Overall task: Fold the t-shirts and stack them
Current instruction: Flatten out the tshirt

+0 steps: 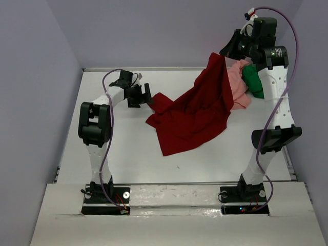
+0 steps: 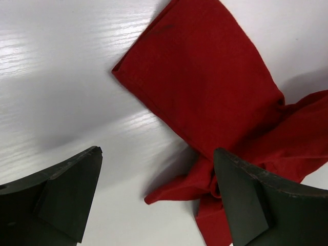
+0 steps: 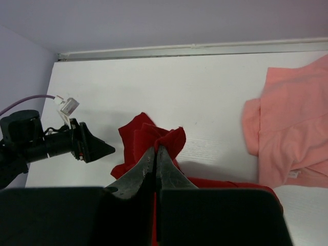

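Highest and nearest the lens, the right gripper (image 3: 156,154) pinches one corner of the dark red t-shirt (image 1: 192,115), which drapes down onto the table (image 1: 118,148), so the spread left gripper (image 2: 157,154) should seize the nearby sleeve squarely, avoiding bunched folds.

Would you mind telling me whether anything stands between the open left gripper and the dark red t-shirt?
Nothing visible does. The left gripper hangs open right at the dark red t-shirt, at its bunched corner, with only bare table beside it.

No writing can be read, it seems.
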You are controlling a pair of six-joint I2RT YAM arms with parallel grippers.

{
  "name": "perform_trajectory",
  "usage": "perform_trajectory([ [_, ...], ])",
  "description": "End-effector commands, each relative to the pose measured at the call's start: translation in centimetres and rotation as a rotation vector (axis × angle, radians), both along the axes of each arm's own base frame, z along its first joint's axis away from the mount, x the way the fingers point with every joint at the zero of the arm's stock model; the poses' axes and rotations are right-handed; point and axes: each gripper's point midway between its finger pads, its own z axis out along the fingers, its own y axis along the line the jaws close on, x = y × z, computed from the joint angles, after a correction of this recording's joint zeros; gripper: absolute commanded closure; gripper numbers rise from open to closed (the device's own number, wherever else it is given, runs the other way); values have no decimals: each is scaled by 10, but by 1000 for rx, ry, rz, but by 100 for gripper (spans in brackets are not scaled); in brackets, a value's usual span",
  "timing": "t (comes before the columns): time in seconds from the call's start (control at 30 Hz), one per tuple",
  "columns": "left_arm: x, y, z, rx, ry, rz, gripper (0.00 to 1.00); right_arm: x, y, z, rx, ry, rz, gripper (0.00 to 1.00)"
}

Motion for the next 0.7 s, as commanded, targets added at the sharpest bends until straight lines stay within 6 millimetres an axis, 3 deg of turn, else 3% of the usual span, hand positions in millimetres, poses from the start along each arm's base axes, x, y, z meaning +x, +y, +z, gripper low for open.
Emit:
perform_trajectory([
  [0.0,5,-13,10,-52,-2,-28,1,3,-3,19,10,-76,-8,100],
  [0.23,9,-15,-10,-61,34,-16,1,1,-1,17,13,-75,1,100],
  [0.67,46,-13,-10,-29,3,54,3,-1,1,5,14,-52,13,100],
])
